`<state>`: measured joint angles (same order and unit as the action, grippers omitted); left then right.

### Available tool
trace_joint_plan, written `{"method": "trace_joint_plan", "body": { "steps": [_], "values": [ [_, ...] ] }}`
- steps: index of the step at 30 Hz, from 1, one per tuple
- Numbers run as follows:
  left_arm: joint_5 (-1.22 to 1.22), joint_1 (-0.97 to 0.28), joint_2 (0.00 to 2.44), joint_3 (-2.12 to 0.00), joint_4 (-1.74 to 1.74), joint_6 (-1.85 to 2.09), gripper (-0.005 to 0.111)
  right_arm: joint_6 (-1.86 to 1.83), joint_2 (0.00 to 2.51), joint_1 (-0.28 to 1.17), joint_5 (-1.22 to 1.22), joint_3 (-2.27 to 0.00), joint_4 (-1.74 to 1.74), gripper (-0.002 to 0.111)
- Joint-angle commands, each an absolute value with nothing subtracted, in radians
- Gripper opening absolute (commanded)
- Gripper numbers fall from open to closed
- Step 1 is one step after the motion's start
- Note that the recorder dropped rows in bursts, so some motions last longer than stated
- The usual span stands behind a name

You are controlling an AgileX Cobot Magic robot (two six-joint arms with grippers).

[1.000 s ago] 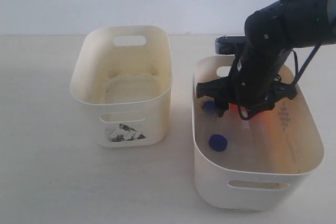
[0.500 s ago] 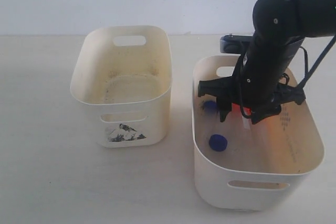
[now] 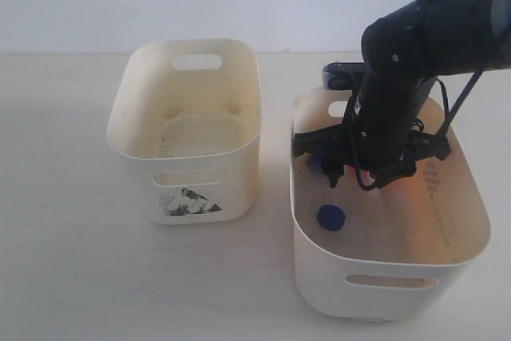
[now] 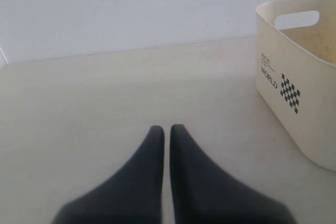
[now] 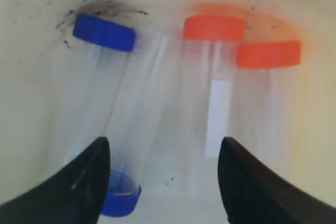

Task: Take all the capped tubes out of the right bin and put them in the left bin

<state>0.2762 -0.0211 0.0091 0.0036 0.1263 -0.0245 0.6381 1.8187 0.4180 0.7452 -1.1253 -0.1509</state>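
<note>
Four capped tubes lie on the floor of the right bin. In the right wrist view two have orange-red caps and two have dark blue caps. My right gripper hangs open just above them, its fingers astride the gap between a blue-capped tube and the labelled orange-capped tube, touching neither. In the exterior view the right arm mostly hides the orange caps; one blue cap shows plainly. The left bin, with its mountain sticker, holds no tubes. My left gripper is shut with nothing in it, low over the table.
A cream bin wall with a checkered WORLD label and a slot handle stands some way ahead of the left gripper. The two bins stand side by side with a narrow gap. Dark smudges mark the right bin's floor.
The right arm has shifted a little to the left over the right bin, and the orange cap seen under it half a second ago is now mostly hidden. The blue cap has not moved.
</note>
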Motion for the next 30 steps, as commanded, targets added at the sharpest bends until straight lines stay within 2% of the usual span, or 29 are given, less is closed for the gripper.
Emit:
{"method": "trace_joint_plan", "body": {
  "steps": [1,30],
  "values": [
    [0.262,-0.02,0.007,0.0,0.12,-0.036,0.004,0.701,1.818,0.417,0.732,-1.128,-0.236,0.058],
    [0.262,-0.02,0.007,0.0,0.12,-0.036,0.004,0.718,1.929,0.417,0.726,-1.128,-0.24,0.058]
  ]
}}
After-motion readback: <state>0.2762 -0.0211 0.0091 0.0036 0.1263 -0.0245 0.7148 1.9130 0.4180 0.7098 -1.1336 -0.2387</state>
